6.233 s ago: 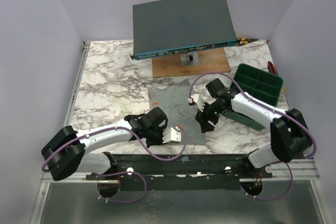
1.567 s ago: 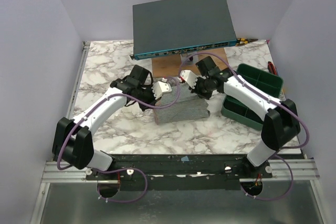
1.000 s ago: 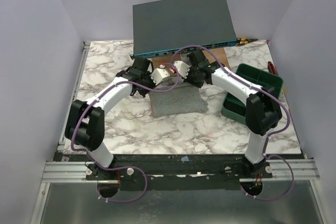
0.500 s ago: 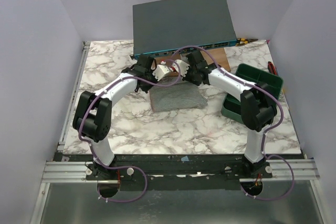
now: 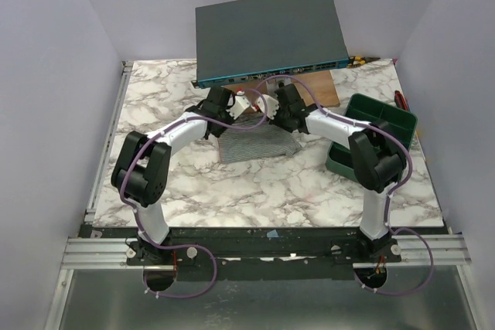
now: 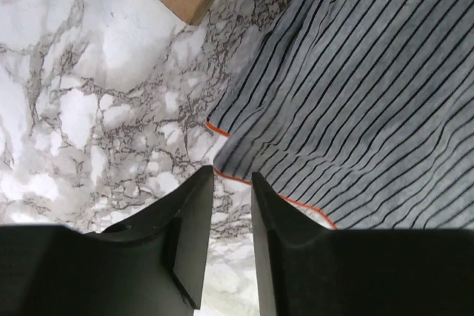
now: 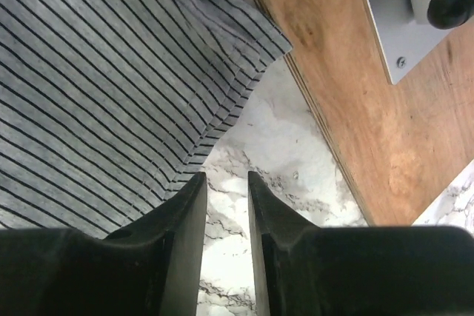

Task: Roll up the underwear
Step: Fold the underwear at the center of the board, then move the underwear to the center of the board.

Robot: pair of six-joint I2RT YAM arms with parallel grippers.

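Striped grey underwear (image 5: 255,144) lies flat, long axis nine-to-three; left gripper (image 6: 232,177) and right gripper (image 7: 224,177) hover at its twelve o'clock edge, jaws slightly apart (nothing held), equally near.

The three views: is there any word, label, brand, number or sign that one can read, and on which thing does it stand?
No text can be read in any view.
Switch: the marks along its port strip are too small to read.
Underwear: only stripes and an orange hem; no label shows.
Bin, wooden board, grey bracket: no print shows.
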